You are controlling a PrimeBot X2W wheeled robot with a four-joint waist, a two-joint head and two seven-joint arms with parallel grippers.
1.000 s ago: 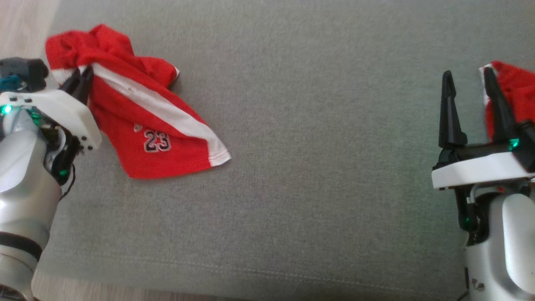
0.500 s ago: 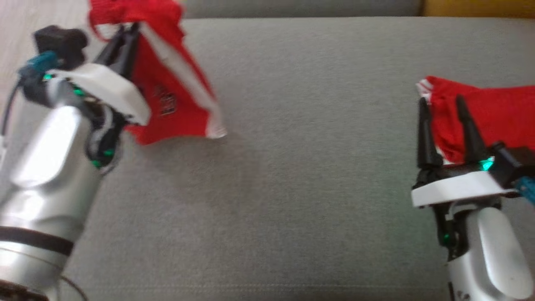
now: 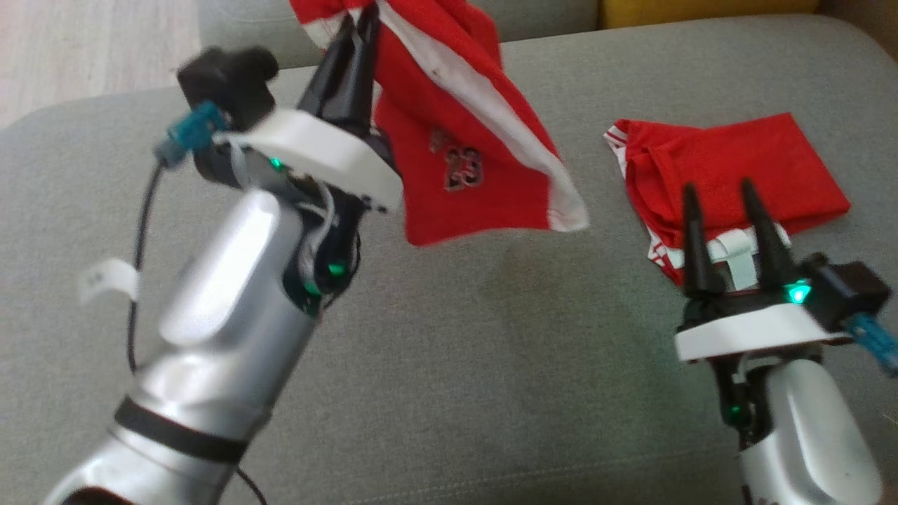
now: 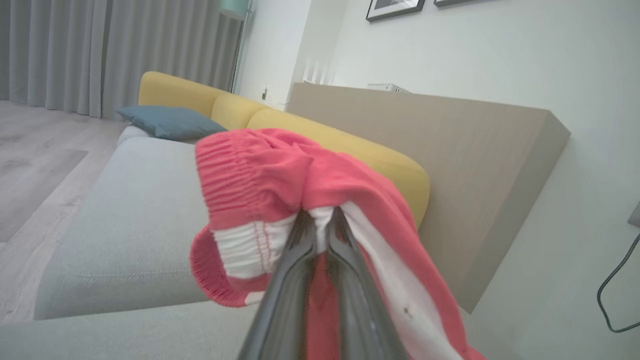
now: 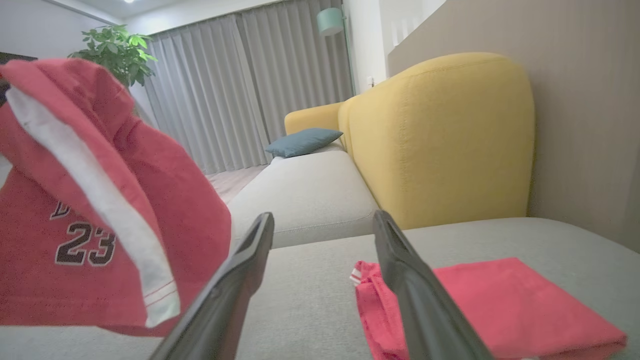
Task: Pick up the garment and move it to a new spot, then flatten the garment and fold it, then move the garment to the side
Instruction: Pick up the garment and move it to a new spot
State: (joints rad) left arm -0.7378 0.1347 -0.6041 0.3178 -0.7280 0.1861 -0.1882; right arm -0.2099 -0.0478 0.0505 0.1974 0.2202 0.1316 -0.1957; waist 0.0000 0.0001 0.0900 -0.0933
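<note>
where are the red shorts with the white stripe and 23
The red shorts hang from the left gripper, upper middle in the head view, above the grey sofa seat, left of a folded red garment.

red shorts [image 3: 463, 175], white side stripe, dark "23" near the hem. hanging crumpled in the air above the grey cushion [image 3: 449, 351], not touching it. elastic waistband uppermost, pinched in the left gripper [image 4: 321, 220]; hem lowest, angled out to the right.

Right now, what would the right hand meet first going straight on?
Likely the near edge of the folded red garment; if the right hand clears it, the yellow backrest. Depth unclear.
</note>
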